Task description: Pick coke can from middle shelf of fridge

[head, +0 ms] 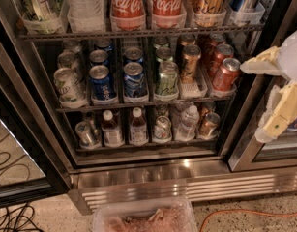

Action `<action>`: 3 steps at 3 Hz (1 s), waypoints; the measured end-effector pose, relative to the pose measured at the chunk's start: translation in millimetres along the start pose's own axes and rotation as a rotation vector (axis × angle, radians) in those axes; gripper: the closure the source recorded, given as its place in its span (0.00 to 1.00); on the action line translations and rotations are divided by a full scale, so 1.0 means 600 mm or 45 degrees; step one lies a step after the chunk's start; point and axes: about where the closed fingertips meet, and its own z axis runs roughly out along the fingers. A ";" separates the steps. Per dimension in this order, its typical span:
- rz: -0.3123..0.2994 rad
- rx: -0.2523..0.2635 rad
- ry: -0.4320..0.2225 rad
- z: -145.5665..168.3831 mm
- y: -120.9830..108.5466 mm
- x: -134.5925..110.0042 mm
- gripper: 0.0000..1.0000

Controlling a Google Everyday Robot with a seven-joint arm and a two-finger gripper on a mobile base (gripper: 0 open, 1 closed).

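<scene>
Beside coke can (226, 74), tool (253, 101) gapes.

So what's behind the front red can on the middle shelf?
Two more small red aluminium cans line up behind the front red coke can; their lower parts are hidden. The open beige gripper hangs beside it.

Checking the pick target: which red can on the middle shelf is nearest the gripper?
The frontmost red can, far right; the gripper hangs open just beside it.
</scene>
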 end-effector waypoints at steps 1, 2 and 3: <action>-0.006 -0.017 -0.055 0.003 0.003 -0.017 0.00; -0.006 -0.017 -0.055 0.003 0.003 -0.017 0.00; -0.011 -0.033 -0.083 0.010 0.002 -0.023 0.00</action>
